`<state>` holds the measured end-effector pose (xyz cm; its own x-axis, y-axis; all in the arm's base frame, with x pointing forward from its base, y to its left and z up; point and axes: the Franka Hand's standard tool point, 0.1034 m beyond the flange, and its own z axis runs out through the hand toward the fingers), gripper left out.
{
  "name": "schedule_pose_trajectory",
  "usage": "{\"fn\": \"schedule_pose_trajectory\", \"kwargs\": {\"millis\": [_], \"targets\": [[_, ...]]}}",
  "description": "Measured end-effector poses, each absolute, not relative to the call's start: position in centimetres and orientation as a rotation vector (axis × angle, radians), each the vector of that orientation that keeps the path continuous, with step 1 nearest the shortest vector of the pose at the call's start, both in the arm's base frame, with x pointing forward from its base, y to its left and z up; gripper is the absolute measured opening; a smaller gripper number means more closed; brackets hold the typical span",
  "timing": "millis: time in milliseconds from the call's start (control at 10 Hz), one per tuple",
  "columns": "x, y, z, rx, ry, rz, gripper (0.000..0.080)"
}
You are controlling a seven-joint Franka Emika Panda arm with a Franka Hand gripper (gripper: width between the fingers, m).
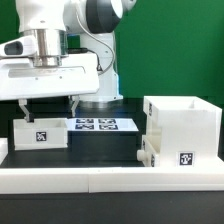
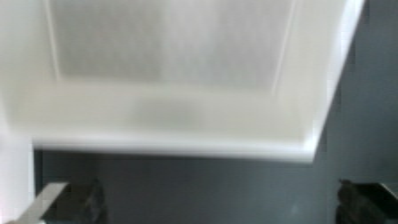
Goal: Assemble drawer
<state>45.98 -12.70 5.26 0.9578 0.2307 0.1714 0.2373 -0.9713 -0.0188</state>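
The large open-fronted white drawer casing (image 1: pixel 182 118) stands at the exterior view's right. A small white tray (image 1: pixel 168 152) with a tag sits in its left side. The other shallow tray (image 1: pixel 40 133), also tagged, lies at the exterior view's left on the black table. My gripper (image 1: pixel 47 110) hovers just above this left tray, open wide and empty. In the wrist view the tray (image 2: pixel 178 80) fills most of the picture as a blurred white surface. My gripper (image 2: pixel 217 200) shows only as dark fingertips (image 2: pixel 64 200) at the two lower corners, with nothing between them.
The marker board (image 1: pixel 96 124) lies flat on the table between the left tray and the casing. A long low white border wall (image 1: pixel 100 178) runs along the table's front edge. The robot's base (image 1: pixel 100 60) stands behind the board.
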Motion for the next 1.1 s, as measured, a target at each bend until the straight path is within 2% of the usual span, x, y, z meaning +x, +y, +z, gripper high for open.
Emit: {"fn": "schedule_pose_trajectory", "kwargs": {"millis": [400,1100], "targets": [[42.5,-12.3,3.8,-3.093,-0.349,-0.253,0.0649],[40.9,-11.0,0.7,-3.079,-0.362,-0.218,0.0649]]}}
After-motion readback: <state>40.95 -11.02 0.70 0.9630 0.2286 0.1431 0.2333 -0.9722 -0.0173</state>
